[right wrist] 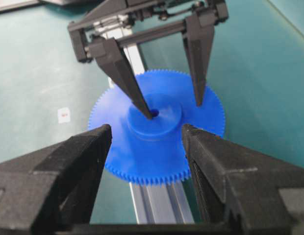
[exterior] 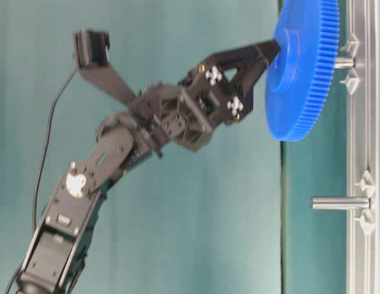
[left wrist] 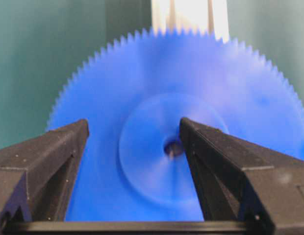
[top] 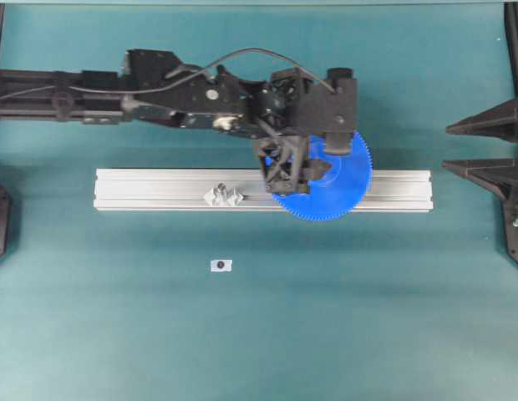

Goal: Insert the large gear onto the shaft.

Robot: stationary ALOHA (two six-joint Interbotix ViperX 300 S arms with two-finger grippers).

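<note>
The large gear (top: 342,188) is a blue toothed disc lying slightly tilted over the aluminium rail. In the table-level view the gear (exterior: 303,79) sits on the shaft (exterior: 344,62), which runs from the rail into its back. The hub hole (left wrist: 172,148) looks dark. My left gripper (right wrist: 175,107) is open above the gear (right wrist: 142,156). One fingertip (right wrist: 151,112) is at the hub hole and the other rests on the gear's face outside the hub. My right gripper (top: 447,147) stands open at the right edge, with nothing between its fingers.
The aluminium rail (top: 142,188) crosses the middle of the teal table. A second upright peg (top: 221,194) with clear diamond pieces stands on the rail to the left of the gear; it is bare (exterior: 340,203). A small white tag (top: 220,265) lies in front of the rail.
</note>
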